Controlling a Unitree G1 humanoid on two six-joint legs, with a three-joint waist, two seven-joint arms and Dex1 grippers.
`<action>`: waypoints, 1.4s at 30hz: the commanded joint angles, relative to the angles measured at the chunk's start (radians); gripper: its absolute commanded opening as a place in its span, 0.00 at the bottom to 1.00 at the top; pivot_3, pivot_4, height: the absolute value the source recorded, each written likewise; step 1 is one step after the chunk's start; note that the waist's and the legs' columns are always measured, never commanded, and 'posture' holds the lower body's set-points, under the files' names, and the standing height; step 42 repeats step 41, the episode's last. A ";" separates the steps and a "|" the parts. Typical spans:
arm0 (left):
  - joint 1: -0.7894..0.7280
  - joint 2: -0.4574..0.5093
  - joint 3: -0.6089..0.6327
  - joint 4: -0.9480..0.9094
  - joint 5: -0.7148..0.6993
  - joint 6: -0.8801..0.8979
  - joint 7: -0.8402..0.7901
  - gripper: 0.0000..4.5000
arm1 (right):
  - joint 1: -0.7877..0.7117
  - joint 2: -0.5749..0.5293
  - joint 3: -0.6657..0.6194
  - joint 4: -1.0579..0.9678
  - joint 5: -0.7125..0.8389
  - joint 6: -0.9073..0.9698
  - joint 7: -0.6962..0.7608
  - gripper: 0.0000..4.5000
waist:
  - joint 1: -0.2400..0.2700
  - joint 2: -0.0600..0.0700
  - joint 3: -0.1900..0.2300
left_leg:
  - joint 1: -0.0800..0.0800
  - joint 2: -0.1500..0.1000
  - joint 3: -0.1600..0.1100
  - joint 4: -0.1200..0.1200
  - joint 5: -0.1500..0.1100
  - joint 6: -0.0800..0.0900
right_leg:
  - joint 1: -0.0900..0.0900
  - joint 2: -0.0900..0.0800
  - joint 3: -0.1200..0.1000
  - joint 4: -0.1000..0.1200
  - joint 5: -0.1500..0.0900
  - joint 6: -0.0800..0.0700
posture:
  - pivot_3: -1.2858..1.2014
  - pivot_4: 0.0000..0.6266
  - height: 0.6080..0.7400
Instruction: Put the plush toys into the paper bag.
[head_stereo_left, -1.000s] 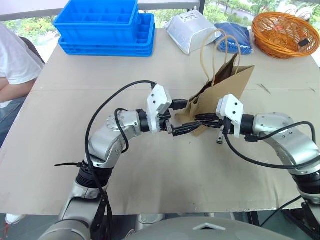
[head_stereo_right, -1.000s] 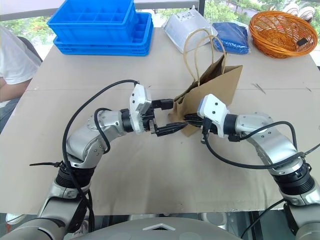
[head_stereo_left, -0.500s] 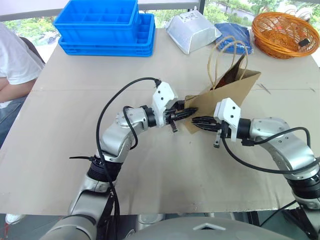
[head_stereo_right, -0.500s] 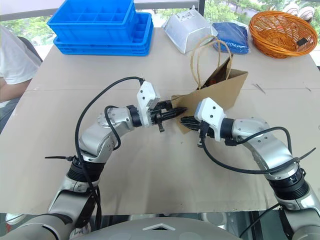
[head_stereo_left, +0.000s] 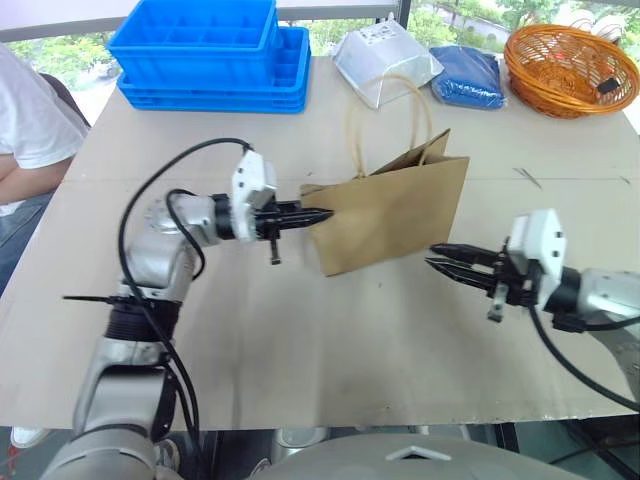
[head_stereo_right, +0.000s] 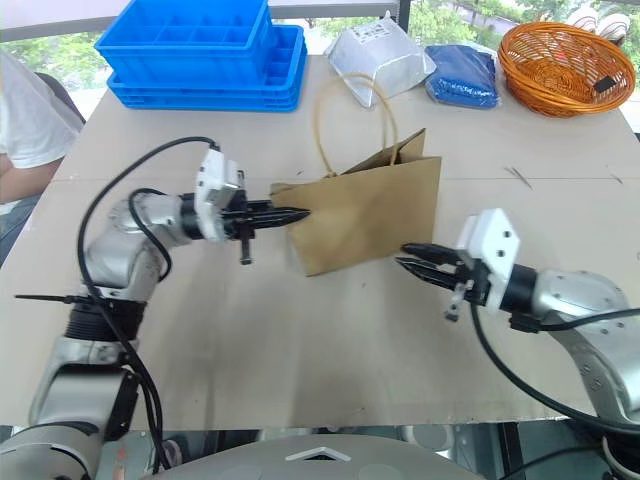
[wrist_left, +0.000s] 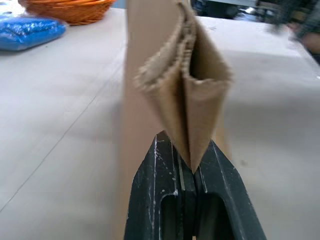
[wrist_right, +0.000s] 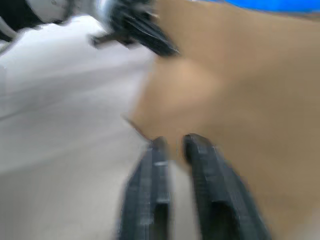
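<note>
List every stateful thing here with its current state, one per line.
paper bag: upright on the table, side edge pinched by the left gripper, handles up
left gripper: shut on the bag's edge
right gripper: open, apart from the bag
blue crates: stacked
orange basket: upright, holding a small dark item
</note>
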 joint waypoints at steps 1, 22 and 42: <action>-0.053 0.026 0.007 0.061 -0.004 -0.092 -0.142 0.00 | 0.091 -0.028 -0.120 -0.063 0.039 0.005 -0.006 0.50 | 0.002 0.000 0.000 | -0.001 0.000 0.000 0.000 0.000 0.000 | 0.000 0.000 -0.001 0.000 0.000 0.000 | 0.52 0.24 1.00; -0.096 0.021 0.044 0.150 0.005 -0.055 -0.167 0.68 | 0.334 -0.028 -0.249 -0.133 0.059 -0.119 0.012 1.00 | -0.008 0.000 0.000 | 0.000 0.001 0.001 0.000 0.000 0.000 | 0.000 0.002 0.002 0.000 0.000 0.000 | 0.52 0.24 1.00; 0.724 0.179 0.518 -0.394 -0.186 0.325 0.129 0.99 | 0.586 -0.011 -0.553 0.190 -0.061 -0.412 0.319 1.00 | -0.006 0.000 -0.001 | 0.003 0.004 0.005 -0.001 -0.001 0.001 | 0.000 0.000 0.004 0.000 -0.005 0.001 | 0.52 0.24 1.00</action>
